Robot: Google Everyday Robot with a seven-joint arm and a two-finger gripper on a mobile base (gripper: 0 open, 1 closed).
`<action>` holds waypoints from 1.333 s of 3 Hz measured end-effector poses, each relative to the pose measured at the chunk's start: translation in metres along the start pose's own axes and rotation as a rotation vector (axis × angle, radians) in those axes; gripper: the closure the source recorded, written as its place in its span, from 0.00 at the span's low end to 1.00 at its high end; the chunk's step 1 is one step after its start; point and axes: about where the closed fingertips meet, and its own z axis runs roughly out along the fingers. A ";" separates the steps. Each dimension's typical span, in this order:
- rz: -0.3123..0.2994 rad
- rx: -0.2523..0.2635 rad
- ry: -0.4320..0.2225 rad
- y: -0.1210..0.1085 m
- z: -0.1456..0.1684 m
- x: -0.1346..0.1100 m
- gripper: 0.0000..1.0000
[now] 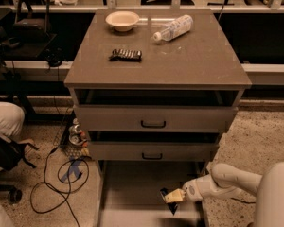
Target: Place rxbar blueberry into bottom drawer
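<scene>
The bottom drawer (132,186) is pulled out at the foot of the cabinet, showing a plain flat floor. My gripper (172,196) reaches in from the lower right, low over the drawer's right side. A small dark bar, the rxbar blueberry (164,192), sits at the gripper's tip and looks held there just above the drawer floor. A dark shadow lies under it.
On the cabinet top are a darker wrapped bar (126,55), a pale bowl (122,20) and a plastic bottle (173,28) lying on its side. Two upper drawers with black handles (153,124) stand slightly open. Cables (61,183) and a person's leg (4,119) are on the left.
</scene>
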 end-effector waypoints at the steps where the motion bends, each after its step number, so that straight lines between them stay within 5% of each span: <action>1: 0.091 0.049 0.007 -0.030 0.039 0.005 0.74; 4: 0.179 0.053 0.013 -0.049 0.090 0.008 0.00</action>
